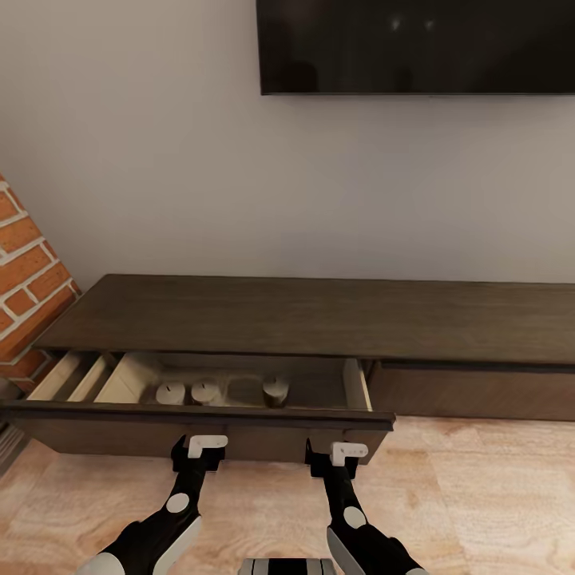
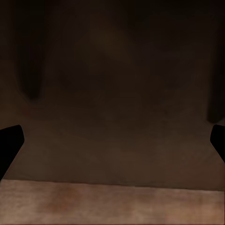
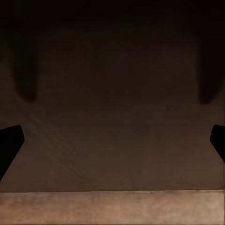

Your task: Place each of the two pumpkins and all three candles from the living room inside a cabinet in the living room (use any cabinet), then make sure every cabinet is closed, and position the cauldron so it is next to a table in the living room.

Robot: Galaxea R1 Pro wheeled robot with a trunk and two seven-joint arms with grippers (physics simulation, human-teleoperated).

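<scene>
Head view: the cabinet (image 1: 319, 315) drawer (image 1: 200, 419) stands open with three candles (image 1: 205, 391) inside; I see no pumpkins or cauldron, so I judge those and the closing outstanding. Left gripper (image 1: 200, 457) and right gripper (image 1: 339, 467) face the drawer front above wood floor (image 1: 479, 495). Wrist views: both sets of fingers (image 2: 9, 145) spread wide, holding nothing.

Both arms forward; left tool (image 1: 198, 457), right tool (image 1: 336, 463) spread wide.
</scene>
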